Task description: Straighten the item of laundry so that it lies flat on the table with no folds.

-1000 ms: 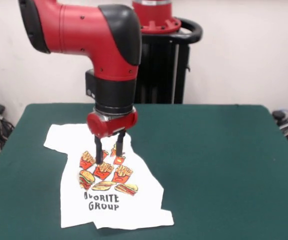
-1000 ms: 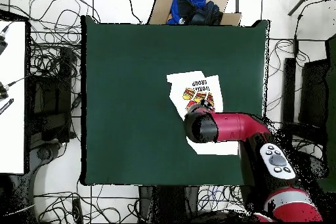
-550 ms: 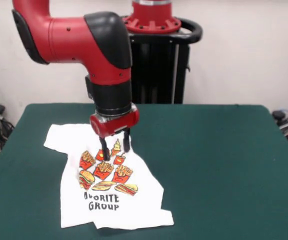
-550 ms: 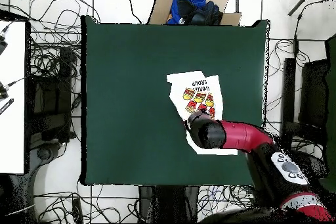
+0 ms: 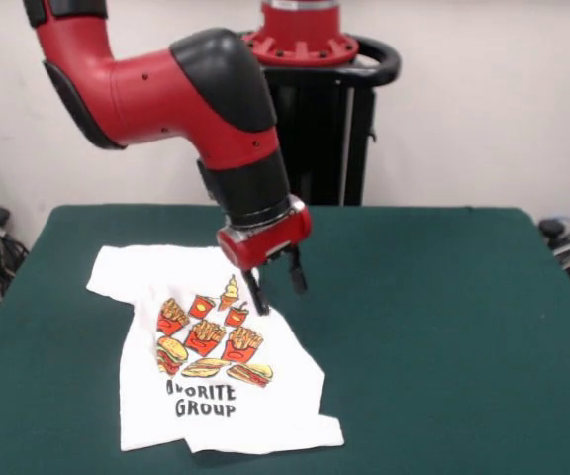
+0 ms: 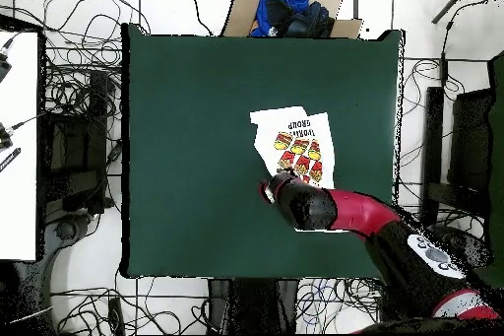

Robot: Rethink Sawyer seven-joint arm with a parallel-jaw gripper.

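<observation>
The item of laundry (image 5: 206, 396) is a white T-shirt with a burger-and-fries print, lying print-up on the left part of the green table (image 5: 443, 327). Its right edge and lower right corner are rumpled and folded. My gripper (image 5: 277, 285) hangs tilted just above the shirt's upper right edge, open, with nothing between its fingers. From overhead the shirt (image 6: 295, 140) lies right of the table's (image 6: 197, 155) centre, and the gripper (image 6: 268, 191) pokes out from under the arm at the shirt's lower left edge.
A cardboard box holding blue cloth (image 6: 290, 12) sits beyond the table's top edge in the overhead view. Cables lie on the floor around the table. The black pedestal (image 5: 315, 148) stands behind the table.
In the front view the gripper has moved off the print and swung right to the shirt's edge, now tilted. The shirt has not visibly moved.
</observation>
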